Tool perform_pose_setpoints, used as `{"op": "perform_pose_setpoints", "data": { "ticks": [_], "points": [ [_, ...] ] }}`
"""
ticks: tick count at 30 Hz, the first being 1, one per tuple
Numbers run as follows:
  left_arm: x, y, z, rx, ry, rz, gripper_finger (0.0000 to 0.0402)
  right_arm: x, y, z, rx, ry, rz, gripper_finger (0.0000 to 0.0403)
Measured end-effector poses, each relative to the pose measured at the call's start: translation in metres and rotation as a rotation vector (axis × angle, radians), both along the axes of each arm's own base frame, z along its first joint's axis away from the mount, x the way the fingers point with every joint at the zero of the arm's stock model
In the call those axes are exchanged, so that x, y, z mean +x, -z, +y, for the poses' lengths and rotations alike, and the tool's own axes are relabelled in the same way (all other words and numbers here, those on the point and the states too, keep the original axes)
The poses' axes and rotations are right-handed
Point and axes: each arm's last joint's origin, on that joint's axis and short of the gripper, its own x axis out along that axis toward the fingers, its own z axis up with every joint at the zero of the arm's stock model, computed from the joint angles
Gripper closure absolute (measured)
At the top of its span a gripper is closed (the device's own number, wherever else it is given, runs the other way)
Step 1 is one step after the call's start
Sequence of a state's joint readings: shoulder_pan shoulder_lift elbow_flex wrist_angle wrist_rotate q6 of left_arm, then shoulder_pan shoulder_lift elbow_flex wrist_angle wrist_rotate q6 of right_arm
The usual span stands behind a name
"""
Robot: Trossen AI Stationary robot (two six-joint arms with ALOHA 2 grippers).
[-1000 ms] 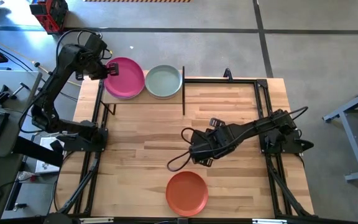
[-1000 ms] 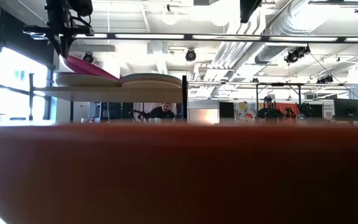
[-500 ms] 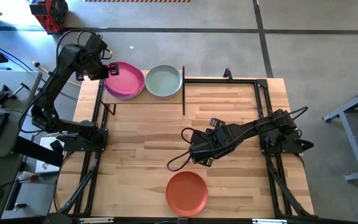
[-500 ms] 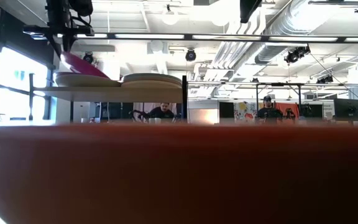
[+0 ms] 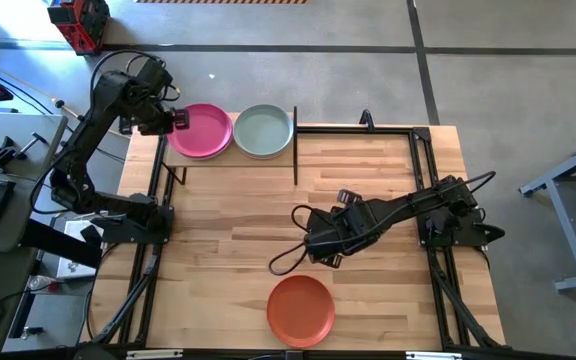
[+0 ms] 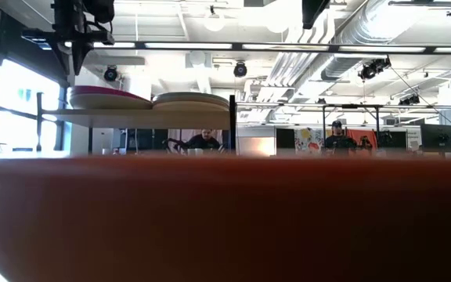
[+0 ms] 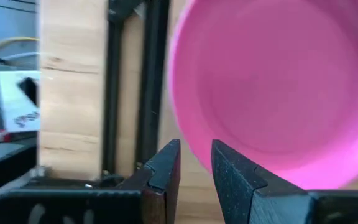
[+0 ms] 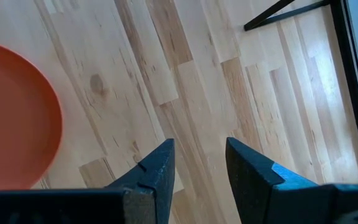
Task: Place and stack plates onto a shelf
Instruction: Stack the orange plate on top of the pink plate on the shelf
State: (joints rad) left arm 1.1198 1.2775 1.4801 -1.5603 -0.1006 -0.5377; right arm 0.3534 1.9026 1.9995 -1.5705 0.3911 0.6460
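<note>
A magenta plate [image 5: 203, 131] lies flat on top of the left stack on the shelf [image 6: 147, 117]. A pale green plate [image 5: 264, 131] tops the stack to its right. In the low view both stacks [image 6: 108, 99] sit level on the board. My left gripper [image 5: 175, 120] hovers open just off the magenta plate's left rim [image 7: 185, 124], touching nothing. An orange plate [image 5: 301, 310] rests on the tabletop near the front edge. My right gripper [image 5: 310, 244] waits open above the table's middle, beyond the orange plate [image 8: 11, 118].
A black upright bar [image 5: 295, 150] of the shelf frame stands to the right of the pale green plate. A loop of black cable [image 5: 284, 262] hangs by my right arm. The orange plate [image 6: 225, 219] blocks the lower half of the low view. People sit in the room behind.
The magenta plate was tilted, its left edge raised at my left gripper. It has come down flat on the left stack. My left gripper has opened, still close by the plate's rim. My right arm has kept still.
</note>
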Motion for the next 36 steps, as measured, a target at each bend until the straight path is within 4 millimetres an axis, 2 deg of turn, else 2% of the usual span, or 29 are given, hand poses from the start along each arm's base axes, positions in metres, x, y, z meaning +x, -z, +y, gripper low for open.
{"op": "perform_pose_setpoints", "data": {
  "ticks": [5,8,15,22,30,36],
  "points": [
    [0.004,0.0,-0.003,-0.052,0.081,-0.108,0.0323,0.002,0.0,0.001,0.007,-0.001,-0.016,0.0284],
    [0.01,-0.003,-0.01,-0.048,0.155,-0.129,0.0323,0.006,0.007,0.002,0.049,-0.024,-0.017,0.0284],
    [0.027,-0.013,-0.038,0.019,0.35,-0.163,0.0323,0.017,0.049,0.011,0.239,-0.05,0.016,0.0284],
    [0.048,-0.019,-0.066,0.054,0.55,-0.204,0.0323,0.03,0.078,0.02,0.426,-0.092,-0.073,0.0284],
    [0.065,-0.019,-0.092,0.039,0.732,-0.213,0.0323,0.025,0.12,0.03,0.478,-0.128,-0.065,0.0284],
    [0.072,-0.019,-0.106,0.026,0.813,-0.22,0.0323,0.018,0.143,0.04,0.488,-0.164,-0.084,0.0284]
  ]
}}
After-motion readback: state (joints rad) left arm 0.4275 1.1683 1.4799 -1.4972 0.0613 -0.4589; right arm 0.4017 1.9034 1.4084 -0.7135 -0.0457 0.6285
